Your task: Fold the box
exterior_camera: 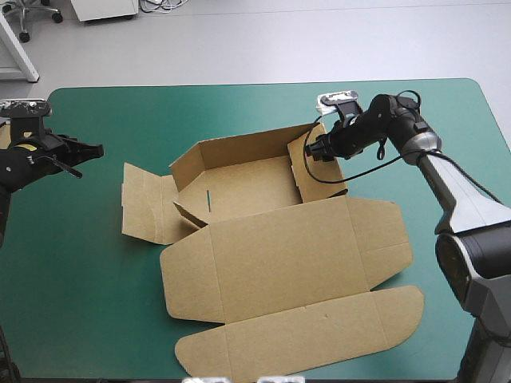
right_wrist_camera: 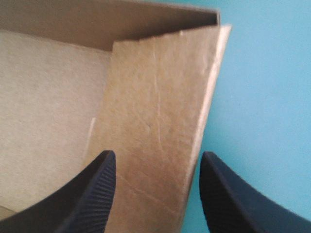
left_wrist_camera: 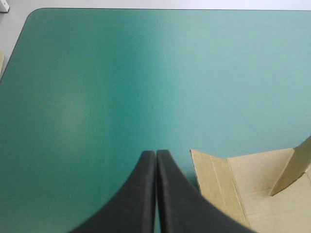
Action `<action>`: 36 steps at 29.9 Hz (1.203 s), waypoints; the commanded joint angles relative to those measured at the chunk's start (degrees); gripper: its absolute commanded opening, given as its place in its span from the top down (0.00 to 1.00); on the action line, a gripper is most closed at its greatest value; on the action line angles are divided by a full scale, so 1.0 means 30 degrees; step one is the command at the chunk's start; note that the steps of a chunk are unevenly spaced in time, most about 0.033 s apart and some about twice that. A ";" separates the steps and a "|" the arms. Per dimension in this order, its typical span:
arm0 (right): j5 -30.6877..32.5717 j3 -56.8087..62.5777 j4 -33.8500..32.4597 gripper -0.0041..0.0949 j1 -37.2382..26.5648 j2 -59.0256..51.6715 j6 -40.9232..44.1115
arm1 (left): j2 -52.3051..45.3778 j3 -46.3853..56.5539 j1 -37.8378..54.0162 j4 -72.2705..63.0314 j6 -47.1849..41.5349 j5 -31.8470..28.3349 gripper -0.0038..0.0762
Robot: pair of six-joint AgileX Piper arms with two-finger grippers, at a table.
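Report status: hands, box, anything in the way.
Left hand shut, empty, over teal-green cover beside the left flap. Right hand open, astride the raised right wall. Box part-formed, lid flat. No obstruction seen.

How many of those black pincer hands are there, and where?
2. The left gripper hangs near the table's left edge, fingers shut, clear of the box. The right gripper straddles the box's raised right wall, fingers open.
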 commanded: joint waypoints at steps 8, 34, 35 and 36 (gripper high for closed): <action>0.2464 -0.2018 0.0372 0.45 -0.0083 -0.3491 0.0306 | -0.0523 -0.0522 0.0066 -0.0439 -0.0057 -0.1028 0.96; 0.5905 -0.3300 -0.1472 0.45 -0.0083 -0.2331 0.3196 | -0.0523 -0.0522 0.0066 -0.0321 -0.0057 -0.0679 0.96; 0.5905 -0.3300 -0.1564 0.45 -0.0083 -0.2187 0.3196 | -0.0523 -0.0522 0.0066 -0.0319 -0.0057 -0.0648 0.96; 0.5905 -0.3300 -0.1707 0.45 -0.0083 -0.2024 0.3196 | -0.0523 -0.0522 0.0066 -0.0319 -0.0057 -0.0648 0.96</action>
